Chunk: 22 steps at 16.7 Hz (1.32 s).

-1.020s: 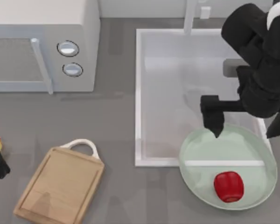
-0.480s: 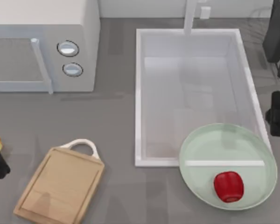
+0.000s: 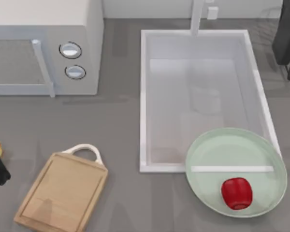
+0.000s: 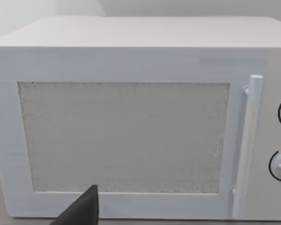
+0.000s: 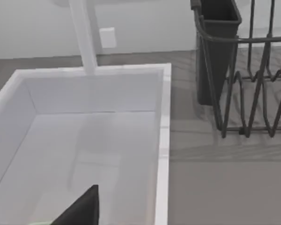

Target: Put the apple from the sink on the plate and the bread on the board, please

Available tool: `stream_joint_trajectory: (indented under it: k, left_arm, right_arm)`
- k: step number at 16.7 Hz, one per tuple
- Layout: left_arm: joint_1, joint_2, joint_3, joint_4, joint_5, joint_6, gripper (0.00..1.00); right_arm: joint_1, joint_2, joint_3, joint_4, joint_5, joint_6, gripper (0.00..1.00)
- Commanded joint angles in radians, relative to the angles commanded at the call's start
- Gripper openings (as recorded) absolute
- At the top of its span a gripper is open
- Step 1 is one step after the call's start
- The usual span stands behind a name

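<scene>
The apple (image 3: 237,193) rests on the plate (image 3: 261,150), which overlaps the sink's (image 3: 143,101) near right corner. The board (image 3: 63,192) lies bare, left of the sink. Whether either gripper is spread or pressed together cannot be told.

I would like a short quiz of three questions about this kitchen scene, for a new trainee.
1. True or false: the apple lies on the plate.
2. What lies on the board? A) bread B) nothing C) apple
3. Fill in: the plate overlaps the near right corner of the ____.

Key: 1 true. 2 B. 3 sink.
</scene>
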<state>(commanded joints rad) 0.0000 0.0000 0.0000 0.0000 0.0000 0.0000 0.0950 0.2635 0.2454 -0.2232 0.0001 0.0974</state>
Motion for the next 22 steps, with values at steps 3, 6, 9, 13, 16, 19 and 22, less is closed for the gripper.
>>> stream_joint_trajectory:
  k: [3, 6, 9, 13, 16, 19, 22]
  left_arm:
    - [0.000, 0.000, 0.000, 0.000, 0.000, 0.000, 1.00]
    - [0.000, 0.000, 0.000, 0.000, 0.000, 0.000, 1.00]
    - [0.000, 0.000, 0.000, 0.000, 0.000, 0.000, 1.00]
    - [0.001, 0.011, 0.011, -0.010, 0.000, 0.003, 1.00]
    - [0.012, 0.107, 0.100, -0.087, 0.000, 0.025, 1.00]
    - [0.029, 0.298, 0.249, -0.213, 0.000, 0.061, 1.00]
    - [0.048, 0.576, 0.429, -0.358, 0.000, 0.102, 1.00]
  right_arm:
    - [-0.060, -0.176, -0.161, 0.143, 0.000, -0.062, 1.00]
    - [-0.092, -0.257, -0.240, 0.218, 0.000, -0.095, 1.00]
    - [-0.095, -0.263, -0.245, 0.223, 0.000, -0.097, 1.00]
    - [-0.095, -0.263, -0.245, 0.223, 0.000, -0.097, 1.00]
    - [-0.095, -0.263, -0.245, 0.223, 0.000, -0.097, 1.00]
    - [-0.095, -0.263, -0.245, 0.223, 0.000, -0.097, 1.00]
    - [-0.095, -0.263, -0.245, 0.223, 0.000, -0.097, 1.00]
